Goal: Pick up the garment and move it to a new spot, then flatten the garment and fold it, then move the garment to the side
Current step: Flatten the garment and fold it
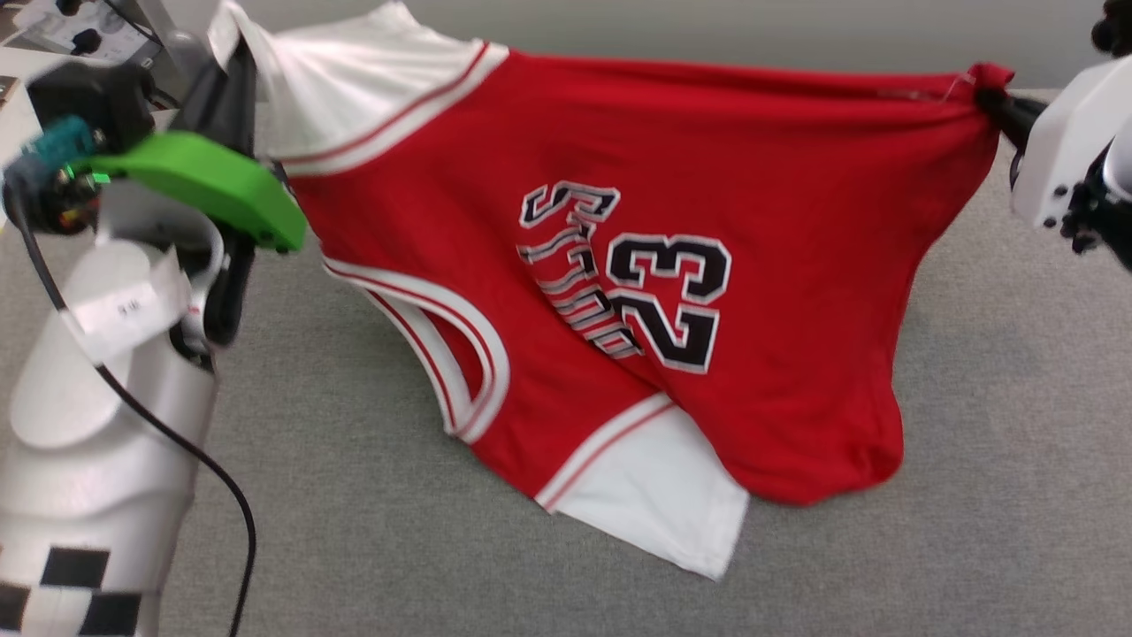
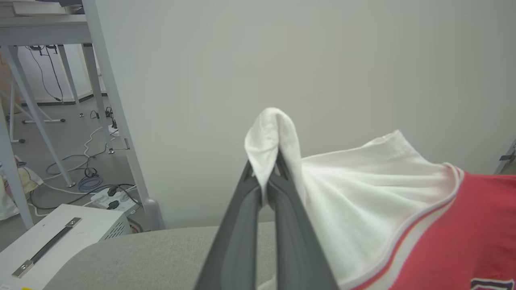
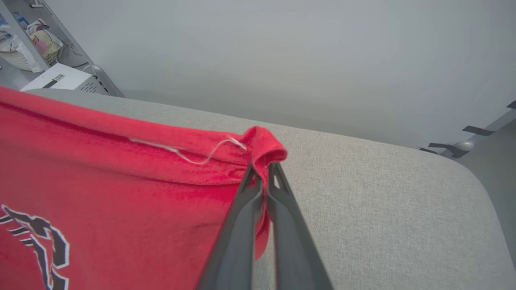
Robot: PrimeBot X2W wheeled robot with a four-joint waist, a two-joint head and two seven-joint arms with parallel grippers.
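Head view shows the garment [image 1: 796,265] stretched between both arms above the grey bench [image 1: 354,513], its "23" print facing the camera and its lower white sleeve and red folds resting on the bench. The left claw [image 2: 265,171] is pinched tight on a fold of white sleeve. The right claw [image 3: 263,172] is pinched tight on a red corner at the garment's opposite edge.

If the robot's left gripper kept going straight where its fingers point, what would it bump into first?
The left gripper pinches the jersey's white sleeve, so beyond that cloth it would probably meet the pale wall first. How far off the wall is, I cannot tell.
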